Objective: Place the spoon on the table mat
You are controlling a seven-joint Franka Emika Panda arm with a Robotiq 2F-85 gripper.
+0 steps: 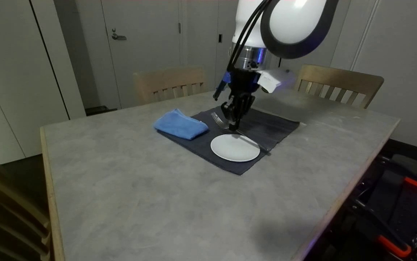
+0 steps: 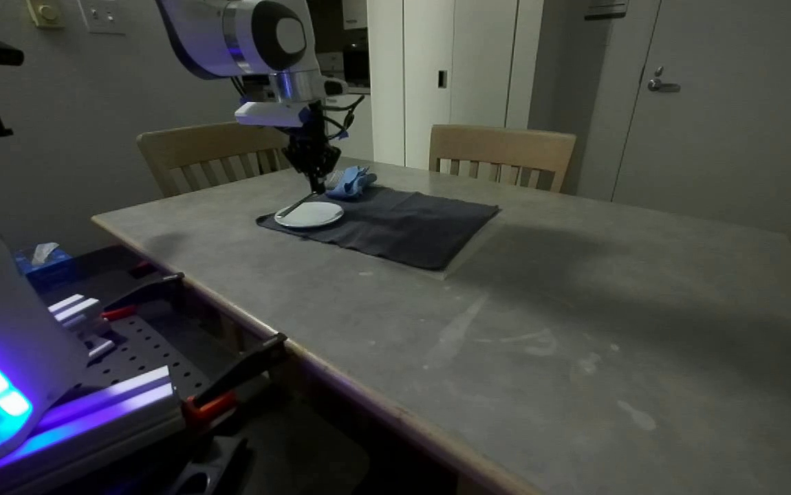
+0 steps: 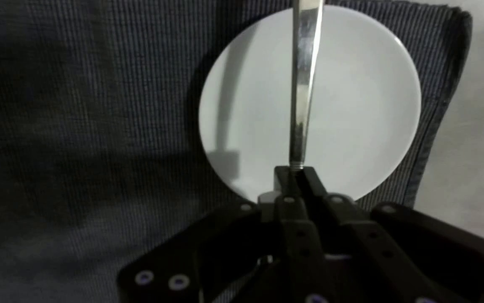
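Fingers: nearest in the wrist view; black, closed and pinching the fork partway along its length.
Fork: slim, silvery metal; tines show in an exterior view. Held over plate and mat, handle crossing above the plate, tines on the opposite side of the fingers, over the mat. Its shadow on the plate falls apart from the handle. Tines touching mat or not: cannot tell.
Plate: round, white, on the mat near one corner.
Mat: dark grey-blue, ribbed, spread on the table.
Cloth: bright blue, folded, lying over another corner of the mat.
Table: grey top, pale wood edge.
Chairs: wooden, slatted, two beyond the table in an exterior view.
Door: pale, lever handle, farther back.
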